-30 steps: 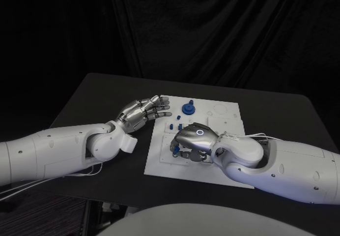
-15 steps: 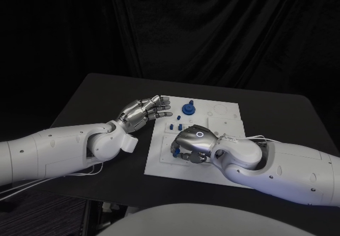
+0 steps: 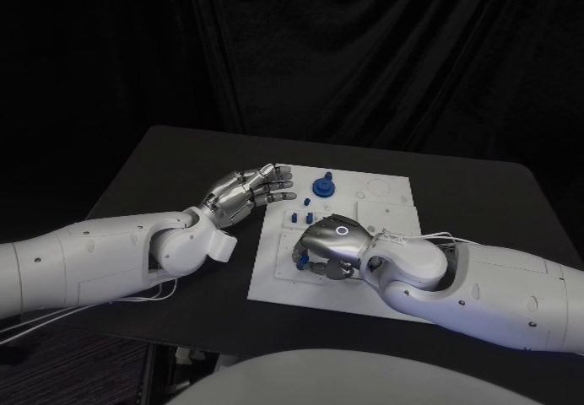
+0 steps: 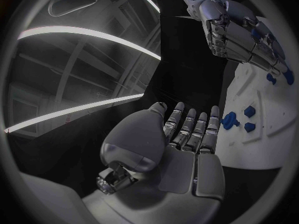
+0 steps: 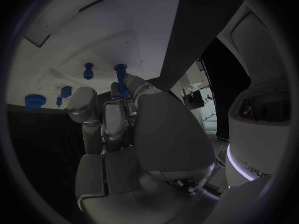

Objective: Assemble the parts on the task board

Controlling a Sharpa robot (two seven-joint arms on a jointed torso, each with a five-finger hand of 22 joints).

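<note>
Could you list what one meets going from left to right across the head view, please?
Left arm → left robot hand, fingers apart over the board's left edge → task board, bearing a round blue part → right robot hand, held over the board → right arm.

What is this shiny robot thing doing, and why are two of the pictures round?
It is a robot with two white arms and silver hands, working at a black table. One picture comes from a camera on its head, looking down. The round ones come from cameras on its wrists, behind each hand. On the table lies a white task board with small blue parts to put together. The left hand hovers at the board's edge, fingers apart, holding nothing. The right hand is over the board, pinching a blue peg in its fingertips.
</note>
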